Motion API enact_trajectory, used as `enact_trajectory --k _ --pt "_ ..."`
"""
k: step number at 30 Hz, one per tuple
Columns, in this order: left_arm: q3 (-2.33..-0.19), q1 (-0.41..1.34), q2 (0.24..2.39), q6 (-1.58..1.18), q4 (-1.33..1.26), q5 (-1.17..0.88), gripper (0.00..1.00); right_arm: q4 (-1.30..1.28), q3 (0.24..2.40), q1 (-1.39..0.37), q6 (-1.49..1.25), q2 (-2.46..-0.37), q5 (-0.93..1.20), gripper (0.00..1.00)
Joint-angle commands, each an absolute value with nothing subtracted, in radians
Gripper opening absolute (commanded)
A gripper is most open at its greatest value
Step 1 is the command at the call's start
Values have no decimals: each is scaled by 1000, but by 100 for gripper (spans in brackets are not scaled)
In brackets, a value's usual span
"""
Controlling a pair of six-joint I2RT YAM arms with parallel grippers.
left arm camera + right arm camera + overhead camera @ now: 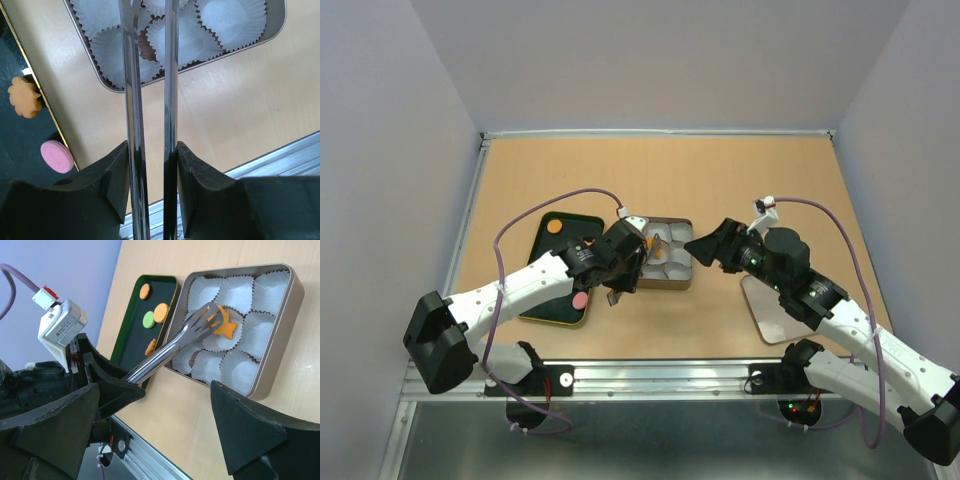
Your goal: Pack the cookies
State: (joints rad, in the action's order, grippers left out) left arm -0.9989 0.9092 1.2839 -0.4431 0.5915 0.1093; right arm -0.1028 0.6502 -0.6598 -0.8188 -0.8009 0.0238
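From above, the left claw (618,262) reaches over the near-left corner of an open metal tin (665,285) in the middle of the table (650,170). Just left of the tin lies a black tray (570,228). It has a round orange cookie (554,226) at its far end and a pink cookie (580,299) at its near end. The right claw (700,250) hangs just right of the tin with its jaws apart, holding nothing. A flat grey metal sheet (768,312) lies under that arm.

Seen from the left wrist, the left claw's fingers (114,180) press on both sides of a pair of steel tongs (132,100) and grip them. The tongs' two arms run close together over the white paper cups (225,20) that fill the tin. Brown fluted paper (145,47) sits in a gap between the cups and shows between the two arms. On the tray, a scalloped orange cookie (24,96) and the pink cookie lie near the edge that faces the tin.

From the right wrist, the right claw's fingers (240,430) stand wide and empty. The slotted tip of the tongs overlaps an orange fish cookie (226,326) in a middle cup of the tin. I cannot tell whether the tip pinches it. A green cookie (148,319) lies on the tray among the orange ones.
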Motion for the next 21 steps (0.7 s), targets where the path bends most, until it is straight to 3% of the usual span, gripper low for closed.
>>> enact_trajectory --k 1,9,21 --pt "-1055 919 1243 -437 610 123 48 -77 627 -653 -822 -785 5 97" --pt "-1137 919 1148 -448 701 153 52 -75 621 -653 -824 -801 5 96" --pt "-1117 833 1132 -560 864 377 57 -75 614 -655 -827 -802 5 96"
